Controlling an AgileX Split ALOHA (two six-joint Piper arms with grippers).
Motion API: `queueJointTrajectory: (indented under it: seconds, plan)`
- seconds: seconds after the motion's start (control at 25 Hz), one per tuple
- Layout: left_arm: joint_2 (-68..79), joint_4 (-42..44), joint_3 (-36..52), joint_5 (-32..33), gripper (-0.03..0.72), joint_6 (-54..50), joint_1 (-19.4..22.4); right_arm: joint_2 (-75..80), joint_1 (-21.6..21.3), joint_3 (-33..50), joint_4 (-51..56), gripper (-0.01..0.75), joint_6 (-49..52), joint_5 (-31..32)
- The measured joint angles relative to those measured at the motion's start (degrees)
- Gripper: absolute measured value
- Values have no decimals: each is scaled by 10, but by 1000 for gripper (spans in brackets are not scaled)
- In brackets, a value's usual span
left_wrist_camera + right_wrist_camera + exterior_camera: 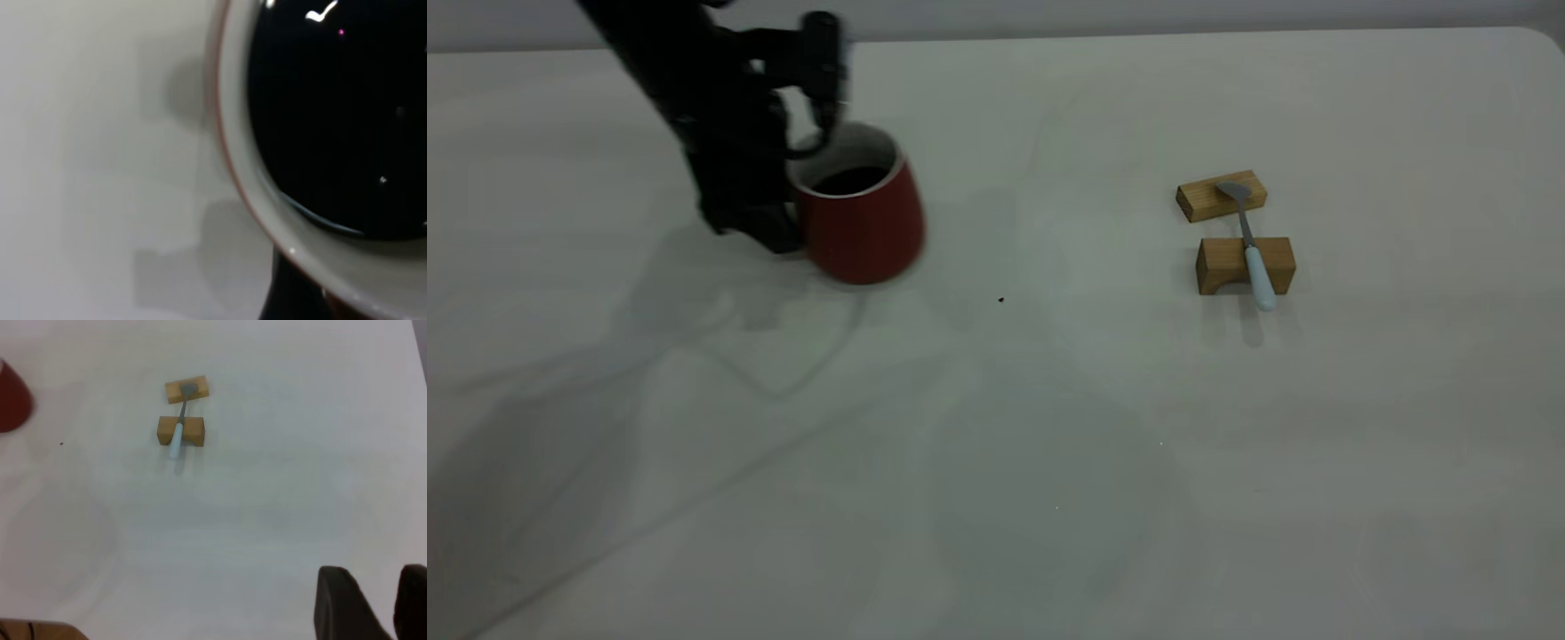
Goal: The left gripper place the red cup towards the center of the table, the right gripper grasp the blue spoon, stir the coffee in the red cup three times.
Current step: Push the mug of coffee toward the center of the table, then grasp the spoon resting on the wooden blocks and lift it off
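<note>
At the upper left of the exterior frame, the left gripper stands hard against the handle side of the red cup. Its jaws are hidden behind the arm and the cup, so I cannot tell whether they are clamped on the handle. The cup is blurred and looks tilted, which suggests it is being moved: the first step, bringing it towards the middle of the worktop, seems in hand and unfinished, since the cup sits well left of centre. The next move calls for level, gentle handling, as the coffee rides fairly high.

The blue spoon lies untouched at the right of the frame, bridging two wooden blocks, bowl on the farther one, handle overhanging the nearer.

The left wrist view alone shows the dark liquid's surface and white rim up close. The right wrist view alone shows the right gripper, jaws apart, at the lower right, well away from the spoon.
</note>
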Motion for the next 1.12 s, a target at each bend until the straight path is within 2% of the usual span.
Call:
queueJointTrajectory:
  seconds: [0.32, 0.6, 0.84, 1.12]
  plan:
    - [9, -2, 0, -44, 555, -66, -58, 0, 0, 0, 0, 237, 0, 0]
    - [-13, -2, 0, -25, 555, -117, -68, 0, 0, 0, 0, 237, -1, 0]
    - [-135, 61, 0, 95, 555, -216, -65, 0, 0, 0, 0, 237, -1, 0]
    - [-375, 130, 0, 252, 555, -484, -64, 0, 0, 0, 0, 237, 0, 0]
